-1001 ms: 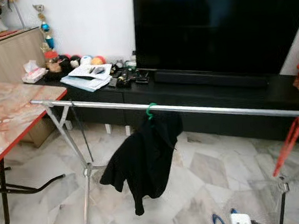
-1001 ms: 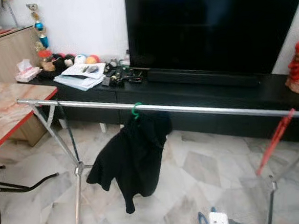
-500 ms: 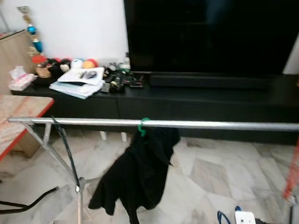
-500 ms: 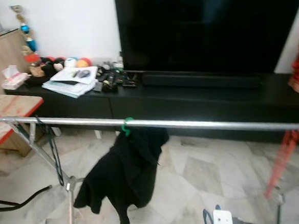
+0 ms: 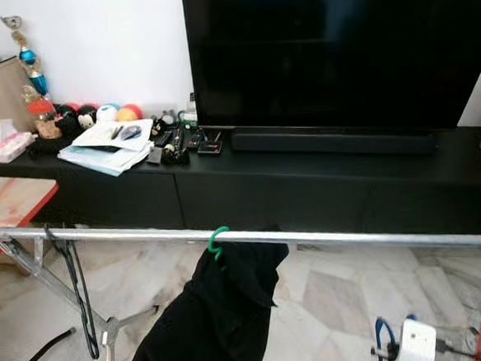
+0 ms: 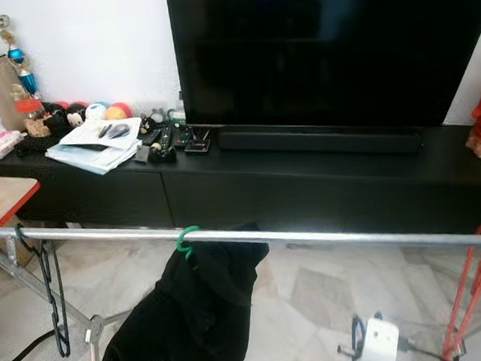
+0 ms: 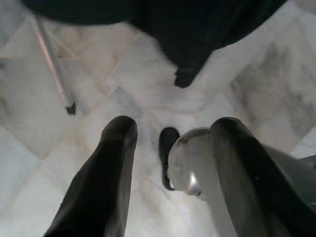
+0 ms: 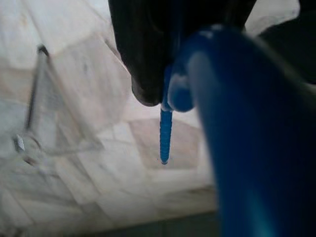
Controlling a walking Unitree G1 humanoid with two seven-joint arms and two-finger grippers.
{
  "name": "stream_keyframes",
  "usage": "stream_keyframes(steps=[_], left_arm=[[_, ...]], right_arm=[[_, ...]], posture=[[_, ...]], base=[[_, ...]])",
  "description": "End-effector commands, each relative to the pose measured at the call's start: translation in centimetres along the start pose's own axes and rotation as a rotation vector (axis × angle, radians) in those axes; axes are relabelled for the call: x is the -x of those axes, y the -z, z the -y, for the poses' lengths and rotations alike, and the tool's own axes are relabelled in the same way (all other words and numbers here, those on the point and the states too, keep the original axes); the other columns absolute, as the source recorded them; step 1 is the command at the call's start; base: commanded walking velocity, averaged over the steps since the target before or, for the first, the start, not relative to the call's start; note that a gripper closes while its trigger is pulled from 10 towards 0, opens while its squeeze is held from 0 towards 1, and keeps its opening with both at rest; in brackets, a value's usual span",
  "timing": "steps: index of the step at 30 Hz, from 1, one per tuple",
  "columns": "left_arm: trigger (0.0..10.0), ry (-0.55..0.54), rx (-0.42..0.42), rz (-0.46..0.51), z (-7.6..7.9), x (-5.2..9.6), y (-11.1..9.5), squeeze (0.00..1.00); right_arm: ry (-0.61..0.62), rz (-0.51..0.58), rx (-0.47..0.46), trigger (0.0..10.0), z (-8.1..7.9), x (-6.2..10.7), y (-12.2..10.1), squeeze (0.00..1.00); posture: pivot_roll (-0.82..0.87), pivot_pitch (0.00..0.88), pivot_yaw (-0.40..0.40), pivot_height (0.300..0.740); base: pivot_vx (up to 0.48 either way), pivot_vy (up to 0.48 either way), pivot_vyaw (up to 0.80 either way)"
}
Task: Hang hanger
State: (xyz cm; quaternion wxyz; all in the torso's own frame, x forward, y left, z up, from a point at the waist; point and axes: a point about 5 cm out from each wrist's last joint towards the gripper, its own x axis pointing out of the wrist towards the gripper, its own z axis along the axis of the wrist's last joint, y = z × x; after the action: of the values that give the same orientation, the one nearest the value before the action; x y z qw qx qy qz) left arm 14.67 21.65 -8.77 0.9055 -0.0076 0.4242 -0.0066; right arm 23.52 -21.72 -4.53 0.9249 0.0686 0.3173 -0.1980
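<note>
A blue hanger (image 8: 232, 128) is clamped in my right gripper (image 8: 173, 86), held low over the marble floor. In the eye views its blue loop (image 5: 390, 339) rises beside a white wrist block (image 5: 417, 343) at the bottom right. The silver rack rail (image 5: 352, 239) runs across in front of me. On it hangs a green hanger hook (image 5: 217, 238) with a black garment (image 5: 225, 314). My left gripper (image 7: 173, 129) hangs open near the floor, nothing between its fingers (image 7: 106, 168), with the garment's hem (image 7: 197, 29) ahead.
A black hanger (image 5: 80, 303) hangs at the rail's left end, a red one (image 6: 471, 288) at its right end. Behind stand a black TV console (image 5: 324, 191) and a large TV (image 5: 339, 50). A red-edged marble table (image 5: 11, 205) is at left. A rack leg (image 7: 52, 69) stands nearby.
The camera has moved closer to the rack and slightly right, so the rail sits lower in the picture. The garment and hangers on the rail have not moved.
</note>
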Motion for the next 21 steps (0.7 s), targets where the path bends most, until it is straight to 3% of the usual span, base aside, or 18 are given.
stream_keyframes(steps=[1, 7, 21], left_arm=[[10.0, 0.004, -0.010, -0.035, 0.2, 0.3, 1.0, 0.00], [10.0, 0.005, -0.010, -0.040, 0.2, 0.3, 1.1, 0.00], [10.0, 0.004, -0.015, -0.037, 0.2, 0.3, 1.1, 0.00]], right_arm=[[0.033, 0.037, -0.014, 10.0, 0.3, -0.1, -0.6, 0.00], [0.149, 0.161, -0.103, 10.0, 1.0, -0.2, -2.8, 0.00], [0.183, 0.344, -0.128, 10.0, 0.2, 0.1, -5.5, 0.00]], posture=[[0.16, 0.000, -0.017, 0.740], [0.15, 0.000, -0.017, 0.740], [0.15, 0.000, -0.015, 0.740]], base=[[0.000, 0.000, 0.00], [0.000, 0.000, 0.00], [0.000, 0.000, 0.00]])
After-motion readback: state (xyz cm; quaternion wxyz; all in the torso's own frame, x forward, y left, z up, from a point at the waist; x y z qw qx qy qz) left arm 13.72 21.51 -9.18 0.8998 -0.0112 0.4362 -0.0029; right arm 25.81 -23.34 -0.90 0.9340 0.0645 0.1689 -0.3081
